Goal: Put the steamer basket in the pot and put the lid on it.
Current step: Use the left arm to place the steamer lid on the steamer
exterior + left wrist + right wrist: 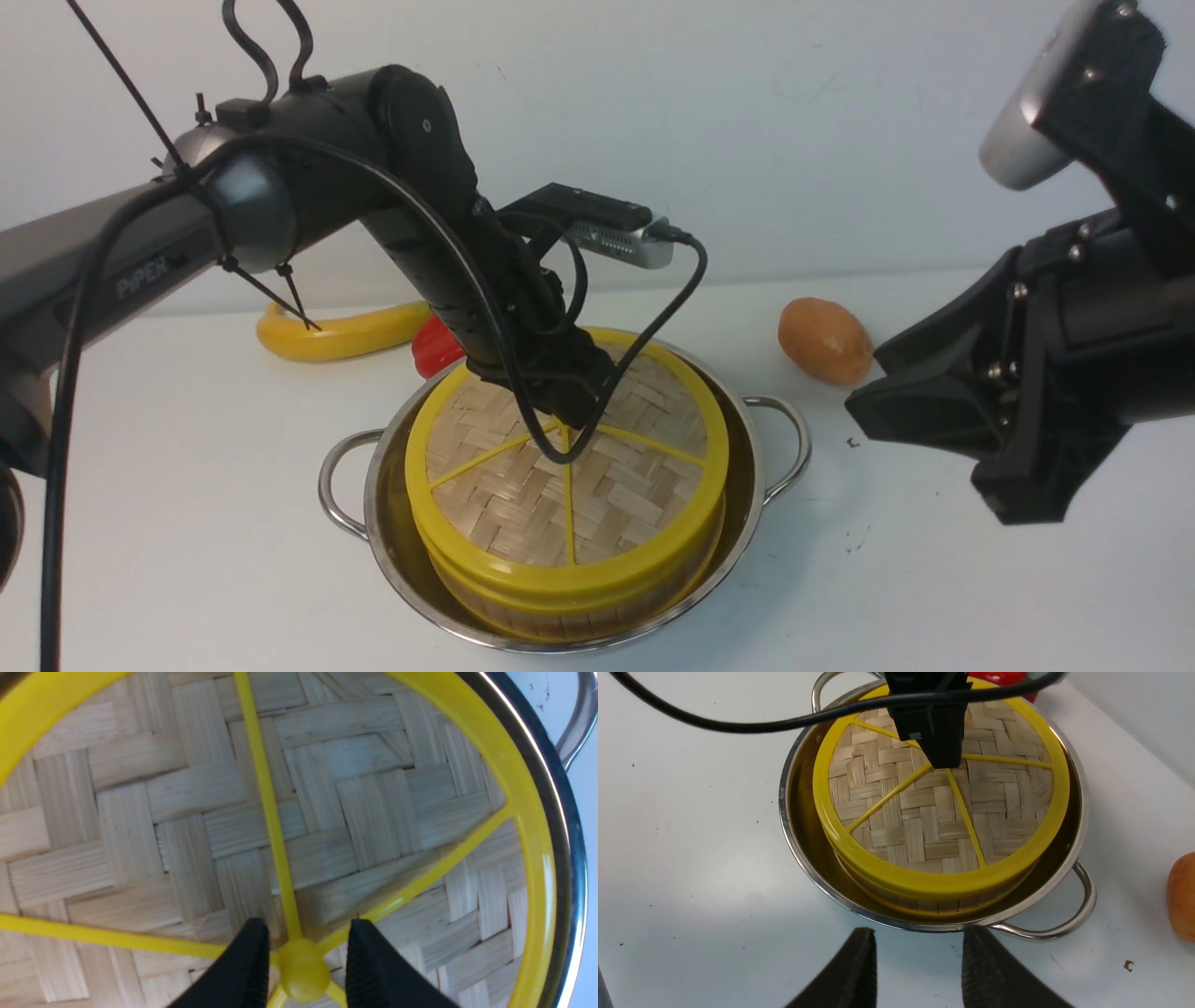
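Nearly done: we see steamer basket (pixel 579 597) in pot (pixel 392 560), lid (pixel 523 495) seated; left gripper (pixel 303 961) fingers straddle knob (pixel 303 970), contact unclear; right gripper (pixel 920 970) parted, empty. Left: close on knob.

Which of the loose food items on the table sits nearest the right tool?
The orange-brown potato, lying right of the pot, close to the right tool. The yellow banana and red pepper lie behind the pot, on the left.

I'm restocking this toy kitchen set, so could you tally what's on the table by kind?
Cookware: 3 – pot, steamer basket, lid
Toy food: 3 – yellow banana, red piece half hidden behind the arm, orange-brown potato-like piece
Total: 6
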{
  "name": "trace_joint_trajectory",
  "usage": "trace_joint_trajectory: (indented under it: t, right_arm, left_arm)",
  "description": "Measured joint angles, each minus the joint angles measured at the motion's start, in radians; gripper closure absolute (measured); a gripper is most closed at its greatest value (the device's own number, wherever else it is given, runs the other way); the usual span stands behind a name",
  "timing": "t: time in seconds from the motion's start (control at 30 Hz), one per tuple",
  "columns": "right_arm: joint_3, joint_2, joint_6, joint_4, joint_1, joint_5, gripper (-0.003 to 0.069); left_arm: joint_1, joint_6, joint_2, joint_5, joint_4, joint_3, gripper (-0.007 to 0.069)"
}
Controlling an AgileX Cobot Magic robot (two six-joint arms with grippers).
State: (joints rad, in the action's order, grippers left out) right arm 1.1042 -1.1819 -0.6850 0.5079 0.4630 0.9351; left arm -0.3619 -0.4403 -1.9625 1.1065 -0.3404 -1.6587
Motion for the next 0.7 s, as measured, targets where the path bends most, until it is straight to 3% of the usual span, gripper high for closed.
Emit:
trace_joint_trajectory:
  t: [0.23, 0.7]
  right_arm:
    - [0.000, 0.000, 0.000, 0.000, 0.000, 0.000, 0.0418]
    - [0.000, 0.000, 0.000, -0.005, 0.000, 0.000, 0.0418]
  left_arm:
    - [0.000, 0.000, 0.000, 0.017, 0.004, 0.000, 0.0501]
    - [0.000, 0.000, 0.000, 0.080, 0.015, -0.001, 0.0502]
